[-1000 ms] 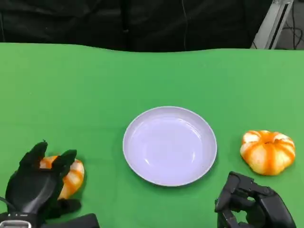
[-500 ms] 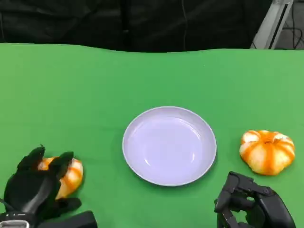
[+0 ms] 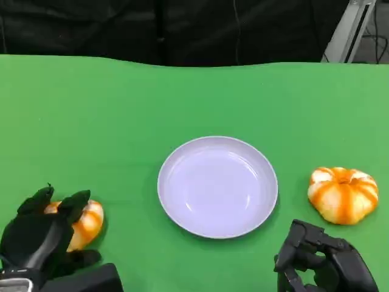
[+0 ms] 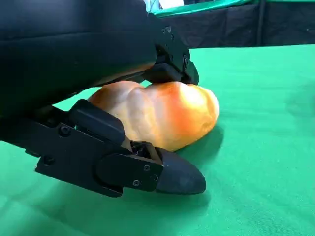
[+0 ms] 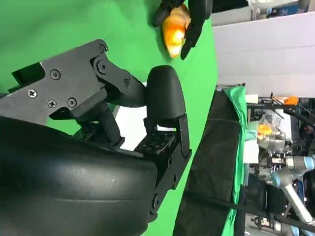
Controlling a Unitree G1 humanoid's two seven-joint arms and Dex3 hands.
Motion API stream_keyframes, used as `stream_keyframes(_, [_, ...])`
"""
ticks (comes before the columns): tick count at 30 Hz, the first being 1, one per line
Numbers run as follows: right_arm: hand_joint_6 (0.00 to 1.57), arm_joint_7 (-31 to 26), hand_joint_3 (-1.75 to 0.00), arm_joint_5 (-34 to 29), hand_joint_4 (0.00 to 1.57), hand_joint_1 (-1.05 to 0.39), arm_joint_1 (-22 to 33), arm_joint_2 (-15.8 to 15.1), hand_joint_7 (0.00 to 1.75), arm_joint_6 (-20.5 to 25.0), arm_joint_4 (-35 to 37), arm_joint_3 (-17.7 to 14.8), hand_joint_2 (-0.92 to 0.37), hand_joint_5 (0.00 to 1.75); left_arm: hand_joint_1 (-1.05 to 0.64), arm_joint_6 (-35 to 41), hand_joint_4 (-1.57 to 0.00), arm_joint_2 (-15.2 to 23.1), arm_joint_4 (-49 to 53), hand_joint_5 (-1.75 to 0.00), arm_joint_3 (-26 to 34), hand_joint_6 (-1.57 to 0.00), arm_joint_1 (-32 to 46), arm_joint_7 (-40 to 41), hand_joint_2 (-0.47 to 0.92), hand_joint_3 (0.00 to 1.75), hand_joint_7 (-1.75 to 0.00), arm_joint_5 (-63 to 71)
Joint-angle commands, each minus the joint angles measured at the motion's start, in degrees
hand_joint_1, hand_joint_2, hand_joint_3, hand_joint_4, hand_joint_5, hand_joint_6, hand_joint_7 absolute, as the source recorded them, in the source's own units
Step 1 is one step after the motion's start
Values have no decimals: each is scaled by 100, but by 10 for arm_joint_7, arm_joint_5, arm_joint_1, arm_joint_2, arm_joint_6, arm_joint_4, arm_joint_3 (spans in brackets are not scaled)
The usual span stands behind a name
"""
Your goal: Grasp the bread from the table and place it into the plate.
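Note:
A striped orange and white bread roll [image 3: 89, 218] lies on the green table at the near left. My left hand [image 3: 37, 236] is over it from the near side, with fingers spread over its top. In the left wrist view the fingers [image 4: 170, 73] press on the bread [image 4: 167, 113] from above and the thumb [image 4: 147, 169] lies along its near side, but the hand does not grip it yet. The white plate [image 3: 160, 182] sits at the table's middle with nothing in it. My right hand [image 3: 322, 263] hovers at the near right, fingers curled in, holding nothing.
A second, pumpkin-shaped orange bread [image 3: 342, 194] lies to the right of the plate, just beyond my right hand. The green table [image 3: 121, 103] runs back to a dark curtain. A metal frame [image 3: 352, 27] stands at the far right corner.
My left hand has barely moved and its fingers are still spread over the bread. The plate, the other bread and my right hand have not moved.

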Motion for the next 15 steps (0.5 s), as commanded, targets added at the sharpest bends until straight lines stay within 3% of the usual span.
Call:
stream_keyframes(1, [72, -2, -101, 1, 77, -14, 1, -6, 151, -4, 0, -7, -68, 175, -85, 11, -24, 18, -26, -2, 11, -40, 14, -18, 92, 26, 0, -10])
stream_keyframes(15, [72, 6, -101, 11, 77, -12, -1, -7, 151, -5, 5, -10, -68, 175, -85, 34, -24, 29, -141, -1, 41, -40, 59, -83, 92, 25, 0, -30])
